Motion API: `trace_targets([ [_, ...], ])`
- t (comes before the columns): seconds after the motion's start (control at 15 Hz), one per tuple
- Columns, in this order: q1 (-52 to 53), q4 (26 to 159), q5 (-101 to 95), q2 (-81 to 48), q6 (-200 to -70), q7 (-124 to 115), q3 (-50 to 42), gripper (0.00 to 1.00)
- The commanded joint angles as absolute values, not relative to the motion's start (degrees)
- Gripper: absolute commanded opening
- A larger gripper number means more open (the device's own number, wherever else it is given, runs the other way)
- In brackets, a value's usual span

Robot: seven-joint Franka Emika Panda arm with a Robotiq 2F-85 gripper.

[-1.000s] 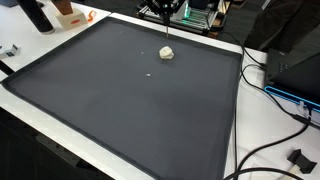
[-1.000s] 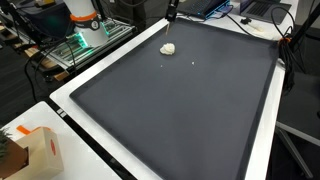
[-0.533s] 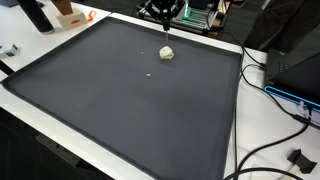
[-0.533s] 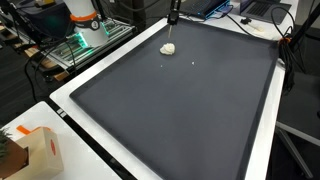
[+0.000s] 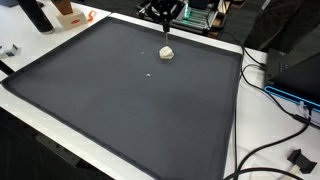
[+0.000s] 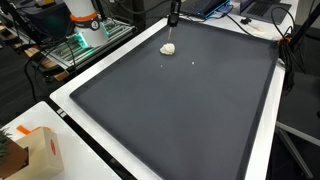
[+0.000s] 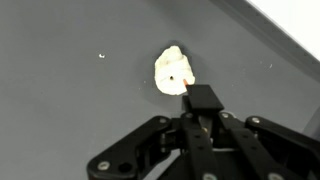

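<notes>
Well below the claw [image 7: 200, 99] sits a pale lump [image 7: 171, 70].

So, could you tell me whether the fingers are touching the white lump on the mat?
No. In the wrist view the fingers overlap the edge of the white lump, yet hang well above it; both exterior views show the gap.
</notes>
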State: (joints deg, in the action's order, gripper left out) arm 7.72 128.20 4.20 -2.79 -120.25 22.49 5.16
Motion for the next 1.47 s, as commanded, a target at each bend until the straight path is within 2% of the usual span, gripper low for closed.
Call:
trace_targets([
  [0.0, 7.12, 128.13, 4.02, -2.81, -120.34, 22.35, 5.88, 0.03],
  [1.4, 6.47, 127.71, 3.87, -9.02, -125.60, 25.03, 6.89, 0.03],
])
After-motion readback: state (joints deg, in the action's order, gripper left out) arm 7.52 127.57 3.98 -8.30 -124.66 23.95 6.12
